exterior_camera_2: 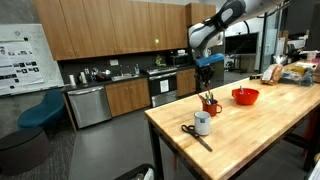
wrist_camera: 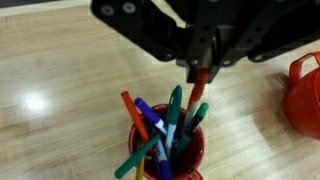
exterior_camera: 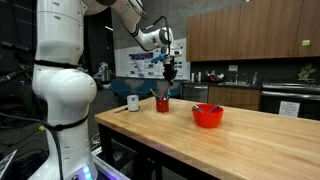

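The claw (wrist_camera: 200,66) is pressed together on a red marker (wrist_camera: 197,84), pinching it near its upper end so that the marker's long axis runs close to upright, its free end pointing down. Straight beneath the claw, a little apart, stands the cup (wrist_camera: 192,152). In the wrist view the marker's lower end is still inside the cup, on the side nearer the bowl (wrist_camera: 306,95). In an exterior view the claw (exterior_camera: 171,72) sits above the cup (exterior_camera: 162,103) with a clear gap between them.

The cup is a round red vessel, smooth and glossy, crammed with markers (wrist_camera: 168,125): slim, hard plastic sticks in teal, purple, orange and blue, leaning outward at all angles (little free room among them). It stands near a long edge of the surface (wrist_camera: 60,90), a pale butcher-block wood with a light sheen. The bowl (exterior_camera_2: 245,96), red and shiny, lies further along that surface. A white mug (exterior_camera_2: 203,124) and dark-handled scissors (exterior_camera_2: 192,133) sit toward the near corner.
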`<state>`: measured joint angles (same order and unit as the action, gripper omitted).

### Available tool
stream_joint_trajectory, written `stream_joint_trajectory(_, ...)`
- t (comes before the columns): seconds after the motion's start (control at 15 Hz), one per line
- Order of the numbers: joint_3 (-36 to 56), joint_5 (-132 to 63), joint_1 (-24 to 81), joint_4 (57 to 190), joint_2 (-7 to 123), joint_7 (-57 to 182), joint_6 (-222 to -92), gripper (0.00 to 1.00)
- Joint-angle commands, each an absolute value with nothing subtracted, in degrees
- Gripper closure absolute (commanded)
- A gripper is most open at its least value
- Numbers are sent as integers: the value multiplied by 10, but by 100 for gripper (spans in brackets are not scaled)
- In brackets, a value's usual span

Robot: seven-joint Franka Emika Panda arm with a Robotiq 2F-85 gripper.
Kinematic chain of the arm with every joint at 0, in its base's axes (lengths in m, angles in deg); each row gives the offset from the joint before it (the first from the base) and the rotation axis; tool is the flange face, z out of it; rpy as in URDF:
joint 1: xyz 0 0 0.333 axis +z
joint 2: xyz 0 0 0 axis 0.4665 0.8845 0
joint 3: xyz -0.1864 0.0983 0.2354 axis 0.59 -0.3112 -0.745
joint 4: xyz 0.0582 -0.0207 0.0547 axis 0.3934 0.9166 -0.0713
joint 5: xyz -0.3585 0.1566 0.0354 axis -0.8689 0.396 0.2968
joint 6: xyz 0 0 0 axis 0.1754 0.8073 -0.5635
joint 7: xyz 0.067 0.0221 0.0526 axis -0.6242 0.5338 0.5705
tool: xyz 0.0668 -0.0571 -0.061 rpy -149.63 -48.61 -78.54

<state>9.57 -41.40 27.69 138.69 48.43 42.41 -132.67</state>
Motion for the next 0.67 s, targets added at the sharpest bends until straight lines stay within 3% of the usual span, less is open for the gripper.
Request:
stream_joint_trajectory(0.0,96,-412,272,1374,472,441,-1313,98)
stream_joint_trajectory(0.6,108,-380,247,1298,477,487,-1280,98)
